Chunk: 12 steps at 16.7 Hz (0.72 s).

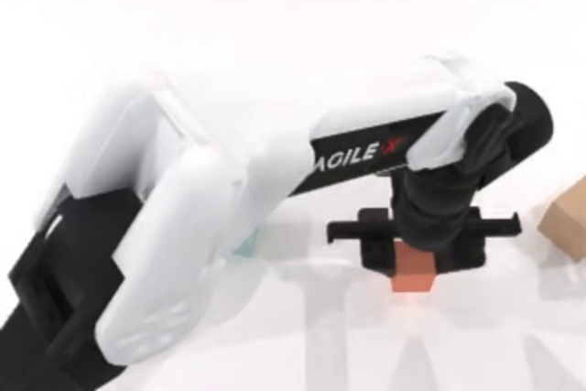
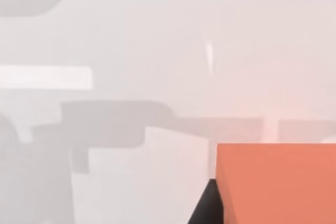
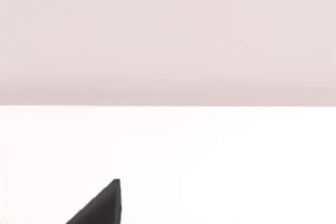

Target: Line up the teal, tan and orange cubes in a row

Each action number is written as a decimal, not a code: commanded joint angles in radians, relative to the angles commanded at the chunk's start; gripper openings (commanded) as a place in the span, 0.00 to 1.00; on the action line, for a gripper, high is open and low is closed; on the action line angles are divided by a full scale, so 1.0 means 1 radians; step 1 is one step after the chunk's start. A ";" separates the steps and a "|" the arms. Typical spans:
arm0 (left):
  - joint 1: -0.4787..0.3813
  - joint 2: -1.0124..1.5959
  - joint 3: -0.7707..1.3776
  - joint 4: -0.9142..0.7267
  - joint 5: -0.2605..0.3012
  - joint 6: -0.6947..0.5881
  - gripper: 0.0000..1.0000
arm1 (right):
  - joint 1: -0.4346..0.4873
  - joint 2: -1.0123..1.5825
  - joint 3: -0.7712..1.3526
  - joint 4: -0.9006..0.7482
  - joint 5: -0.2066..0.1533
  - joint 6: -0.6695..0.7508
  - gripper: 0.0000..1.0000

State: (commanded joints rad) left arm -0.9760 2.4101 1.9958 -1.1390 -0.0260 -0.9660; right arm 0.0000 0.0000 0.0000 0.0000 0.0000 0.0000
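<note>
Looking down from the top view: left arm reaches across to mid-worktop [image 1: 302, 34], left gripper [image 1: 414, 258] directly over the orange cube [image 1: 412, 276], fingers around it; clamped or not, can't tell. Tan cube [image 1: 566, 219] at the right edge, well apart. Teal cube [image 1: 247, 244] is just a sliver under the left arm. Left wrist view: orange cube [image 2: 278, 182] close up, dark finger [image 2: 207, 205] beside it. Right wrist view: only one dark finger tip [image 3: 100, 205] over bare worktop; right fingers' state can't tell.
</note>
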 joint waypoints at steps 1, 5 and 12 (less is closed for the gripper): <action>0.000 0.000 0.000 0.000 0.000 0.000 0.00 | 0.000 0.000 0.000 0.000 0.000 0.000 1.00; 0.000 0.000 0.000 0.000 0.000 0.000 0.23 | 0.000 0.000 0.000 0.000 0.000 0.000 1.00; 0.000 0.000 0.000 0.000 0.000 0.000 0.75 | 0.000 0.000 0.000 0.000 0.000 0.000 1.00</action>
State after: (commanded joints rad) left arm -0.9760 2.4101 1.9958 -1.1390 -0.0260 -0.9660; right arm 0.0000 0.0000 0.0000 0.0000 0.0000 0.0000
